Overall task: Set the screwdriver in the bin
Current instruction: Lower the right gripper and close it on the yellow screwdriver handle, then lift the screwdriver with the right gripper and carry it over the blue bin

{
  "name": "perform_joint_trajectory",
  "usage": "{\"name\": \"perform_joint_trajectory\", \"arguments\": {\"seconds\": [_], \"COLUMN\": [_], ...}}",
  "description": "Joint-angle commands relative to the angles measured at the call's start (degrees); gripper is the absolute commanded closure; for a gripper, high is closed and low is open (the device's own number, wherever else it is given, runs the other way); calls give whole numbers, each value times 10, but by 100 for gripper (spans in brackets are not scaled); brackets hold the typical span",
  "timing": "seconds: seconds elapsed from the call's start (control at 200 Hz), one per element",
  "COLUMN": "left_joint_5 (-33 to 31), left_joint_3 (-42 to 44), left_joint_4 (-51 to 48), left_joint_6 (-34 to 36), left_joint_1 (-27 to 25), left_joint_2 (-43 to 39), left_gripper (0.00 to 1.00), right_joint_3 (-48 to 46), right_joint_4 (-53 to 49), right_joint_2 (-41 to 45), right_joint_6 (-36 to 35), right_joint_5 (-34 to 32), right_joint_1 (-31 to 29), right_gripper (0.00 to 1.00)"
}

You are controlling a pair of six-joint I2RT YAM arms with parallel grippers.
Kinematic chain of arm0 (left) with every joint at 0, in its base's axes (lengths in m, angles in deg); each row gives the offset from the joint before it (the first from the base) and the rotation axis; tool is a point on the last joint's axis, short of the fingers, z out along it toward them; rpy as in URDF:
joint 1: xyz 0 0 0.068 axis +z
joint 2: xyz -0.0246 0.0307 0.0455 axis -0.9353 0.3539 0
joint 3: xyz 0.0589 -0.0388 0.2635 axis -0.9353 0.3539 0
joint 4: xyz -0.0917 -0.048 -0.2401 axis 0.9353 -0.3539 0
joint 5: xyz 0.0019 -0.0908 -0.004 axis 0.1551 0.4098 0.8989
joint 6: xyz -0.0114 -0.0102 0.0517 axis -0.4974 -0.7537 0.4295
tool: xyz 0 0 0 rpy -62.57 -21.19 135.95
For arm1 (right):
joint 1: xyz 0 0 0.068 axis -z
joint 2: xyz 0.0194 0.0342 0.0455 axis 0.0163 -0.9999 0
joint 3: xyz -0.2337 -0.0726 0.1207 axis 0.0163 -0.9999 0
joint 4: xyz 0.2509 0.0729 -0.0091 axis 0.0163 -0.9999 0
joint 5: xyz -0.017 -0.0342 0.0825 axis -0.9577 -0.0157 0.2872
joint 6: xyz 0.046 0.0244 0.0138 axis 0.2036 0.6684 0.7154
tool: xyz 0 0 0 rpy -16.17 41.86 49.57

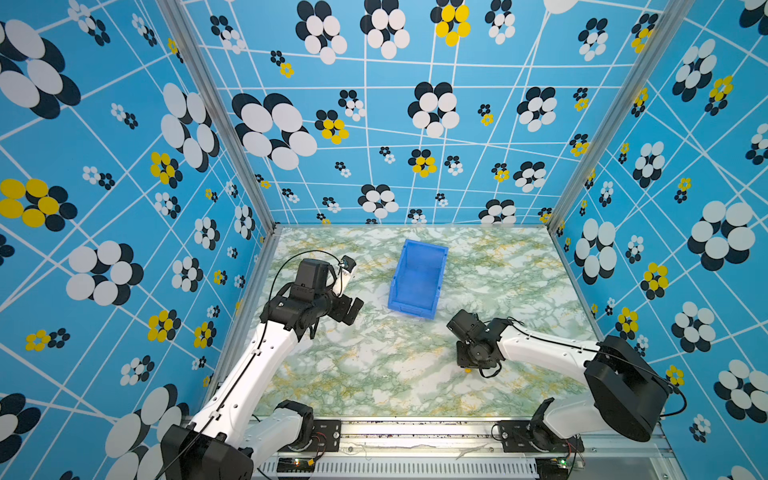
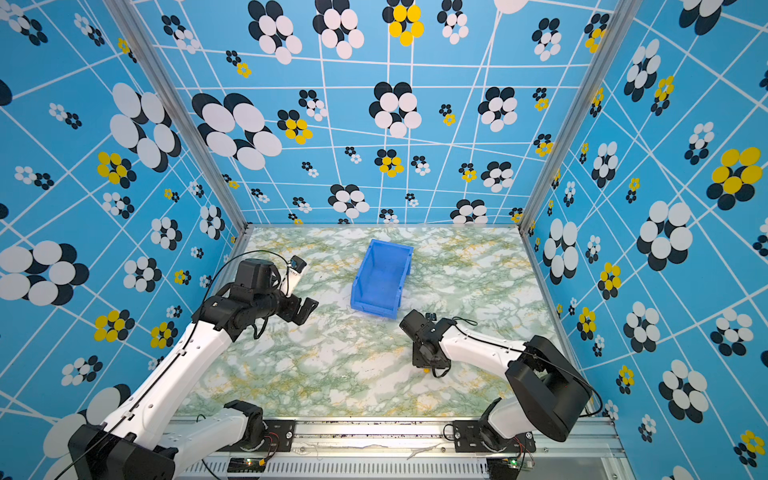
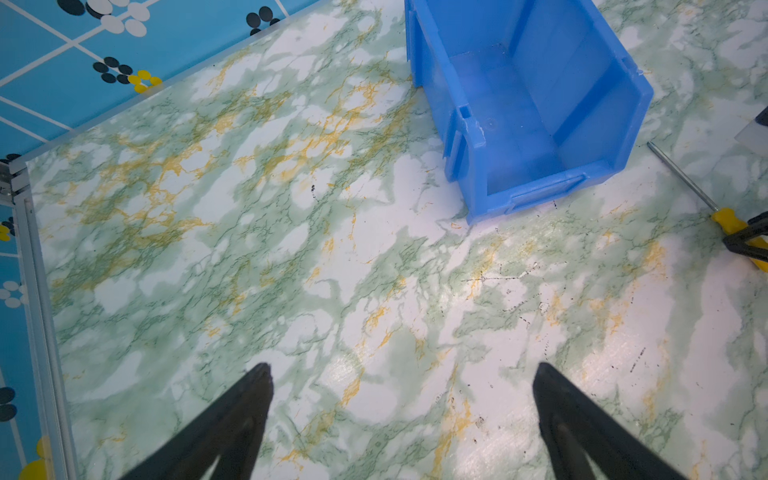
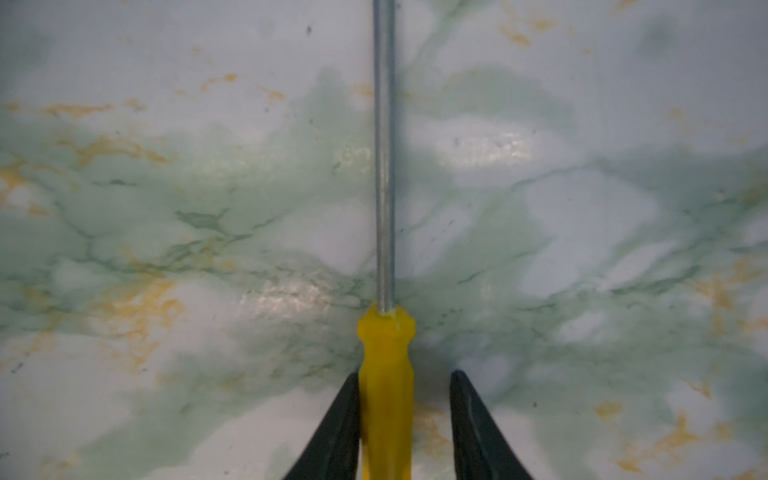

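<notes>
The screwdriver lies flat on the marble table, its yellow handle between the fingers of my right gripper. One finger rests against the handle; the other stands a small gap away, so the jaws are still open around it. Its grey shaft points toward the blue bin. In both top views the right gripper points straight down, just in front of the bin, with only a yellow speck of the screwdriver showing beneath it. My left gripper hovers open and empty to the left of the bin.
The bin stands empty at the middle back of the table, low lip toward the front. Patterned blue walls and aluminium frame posts enclose the left, back and right sides. The arm bases sit along the front rail.
</notes>
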Motion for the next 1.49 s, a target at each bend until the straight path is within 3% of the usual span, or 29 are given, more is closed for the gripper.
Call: {"name": "perform_joint_trajectory", "arguments": {"seconds": [0.0,0.325,0.705,1.02,1.49], "left_joint_5": [-12,-22,-26,24,44], "left_joint_3": [-15,-18,-20,-18,-27], "left_joint_4": [-13,-15,-22,-57,-100], "left_joint_6": [10,9,13,23,55], "left_joint_1": [-6,-10,-12,-20,-52], "left_joint_2": [4,6,-1,-8,-19], "left_gripper": [1,1,1,1,1], "right_joint_3": [-27,-53,-12,152,461], "right_joint_4": [-5,13,-39,-111,-132], "right_joint_2": [4,43,119,97,-120], "right_joint_6": [9,11,-17,-71,-140], "right_joint_5": [3,4,-28,-48,-12], "right_joint_1": [-4,-4,-4,3,16], "right_gripper": [65,79,81,81,81]}}
